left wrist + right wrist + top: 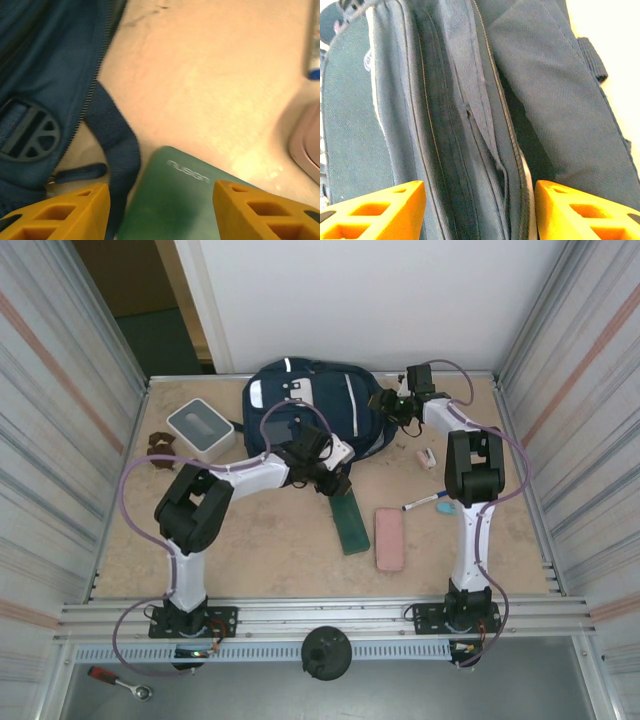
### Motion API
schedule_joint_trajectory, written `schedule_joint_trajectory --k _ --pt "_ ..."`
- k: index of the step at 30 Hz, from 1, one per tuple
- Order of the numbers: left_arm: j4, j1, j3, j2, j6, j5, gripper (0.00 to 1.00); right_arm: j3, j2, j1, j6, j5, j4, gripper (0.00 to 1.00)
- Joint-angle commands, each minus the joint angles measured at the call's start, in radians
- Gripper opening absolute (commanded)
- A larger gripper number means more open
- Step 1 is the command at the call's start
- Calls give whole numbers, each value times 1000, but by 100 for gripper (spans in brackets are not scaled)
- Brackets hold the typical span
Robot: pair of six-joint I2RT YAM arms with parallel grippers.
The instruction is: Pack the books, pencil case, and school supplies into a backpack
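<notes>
now, left fingers (75,210) spread over a book (175,200), right arm (465,465) outstretched, right fingers (380,210) spread over the backpack (445,100)

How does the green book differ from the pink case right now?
The green book is dark; the pink case is pale. The green book's far end lies under the left gripper, close to the backpack; the pink case lies apart from both, further right. Both lie flat on the table, outside the backpack.
</notes>
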Motion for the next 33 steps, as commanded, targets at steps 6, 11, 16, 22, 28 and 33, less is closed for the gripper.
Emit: schedule_joint_trajectory --k 6,11,16,22,28,33 --pt "-77 77 -63 -141 375 -248 57 -213 -221 4 -88 -27 -73 58" --pt "-143 115 -29 -80 471 -310 58 -340 -335 19 -110 -31 -77 58" --pt "-171 129 -1 -20 518 -335 58 -458 -451 25 -120 -27 -82 59" --pt "-139 135 10 30 528 -339 54 -568 -548 29 -115 -28 -83 59" --pt "-94 137 16 53 507 -336 31 -618 -624 60 -153 -8 -96 59" --pt "-81 166 1 -12 454 -213 11 -682 -700 125 -230 45 -32 58"
